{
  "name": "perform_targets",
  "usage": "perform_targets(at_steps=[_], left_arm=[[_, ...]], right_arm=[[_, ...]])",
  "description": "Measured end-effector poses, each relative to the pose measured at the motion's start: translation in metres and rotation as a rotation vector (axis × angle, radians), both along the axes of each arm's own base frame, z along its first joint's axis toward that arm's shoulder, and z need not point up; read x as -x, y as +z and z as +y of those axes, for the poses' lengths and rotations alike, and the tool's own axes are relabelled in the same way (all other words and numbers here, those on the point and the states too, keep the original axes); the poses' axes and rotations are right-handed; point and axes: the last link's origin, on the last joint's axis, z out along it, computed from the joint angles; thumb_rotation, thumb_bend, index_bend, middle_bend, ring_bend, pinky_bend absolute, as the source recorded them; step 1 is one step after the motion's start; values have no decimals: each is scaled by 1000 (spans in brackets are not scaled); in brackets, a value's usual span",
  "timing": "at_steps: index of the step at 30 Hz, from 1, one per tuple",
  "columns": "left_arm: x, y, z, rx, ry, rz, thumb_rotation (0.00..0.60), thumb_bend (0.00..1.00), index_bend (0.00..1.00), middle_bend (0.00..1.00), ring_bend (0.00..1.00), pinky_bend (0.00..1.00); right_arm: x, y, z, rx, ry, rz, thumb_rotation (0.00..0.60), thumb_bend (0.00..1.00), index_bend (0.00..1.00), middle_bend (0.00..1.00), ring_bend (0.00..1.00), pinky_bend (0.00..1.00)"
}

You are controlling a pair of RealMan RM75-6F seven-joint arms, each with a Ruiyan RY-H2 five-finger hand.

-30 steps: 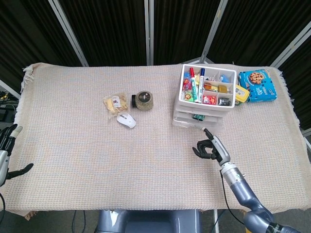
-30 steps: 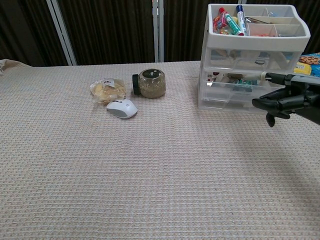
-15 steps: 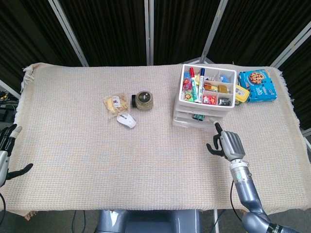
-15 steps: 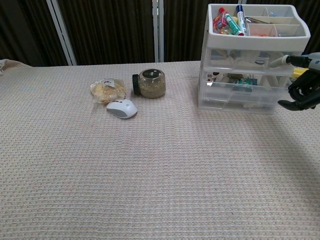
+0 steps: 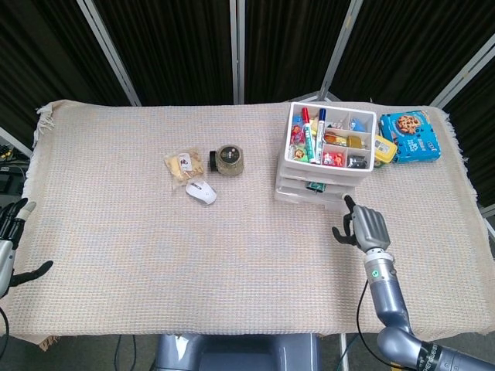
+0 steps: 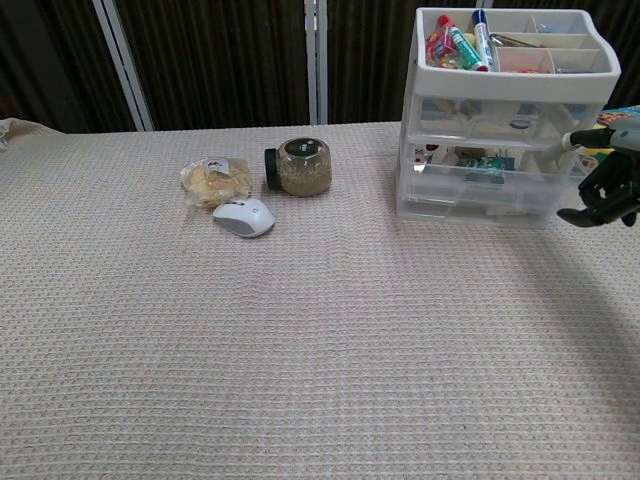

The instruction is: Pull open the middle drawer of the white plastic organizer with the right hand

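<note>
The white plastic organizer (image 5: 325, 158) (image 6: 500, 110) stands at the back right, its top tray full of pens and small items. Its middle drawer (image 6: 490, 166) holds a teal item, and its front sticks out past the drawer above. My right hand (image 5: 363, 226) (image 6: 608, 188) hovers just off the organizer's front right corner, fingers curled with one stretched toward the drawers, holding nothing and touching nothing. My left hand (image 5: 8, 239) hangs at the table's left edge with its fingers spread and nothing in it.
A white mouse (image 5: 201, 191) (image 6: 243, 216), a snack bag (image 5: 182, 164) and a dark-lidded jar (image 5: 229, 158) (image 6: 302, 166) lie left of the organizer. A blue cookie box (image 5: 415, 134) and a yellow item (image 5: 384, 147) sit to its right.
My right hand has moved to the right, from in front of the drawers to beside the organizer's front right corner, and turned palm down. The drawers and the left hand have not moved.
</note>
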Motion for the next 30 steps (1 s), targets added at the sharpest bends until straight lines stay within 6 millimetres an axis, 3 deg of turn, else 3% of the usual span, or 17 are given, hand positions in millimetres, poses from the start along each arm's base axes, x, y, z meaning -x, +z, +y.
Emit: perform_targets(at_steps=[5,13,30], left_arm=[[0,-2,1,6,4,3,600,59,0,0,0,0],[1,-1,2,8,7,-2,600,59,0,0,0,0],[0,-2,1,11,3,2,600,60,0,0,0,0]], right_arm=[[1,-5,-6,-4,-7,13,600,335,243,807,841,631],[2,-17,-14,0,-22,25,600,382,358,812,846,631],[1,-16,0,10,7,-4,600,384,440,813,847,631]])
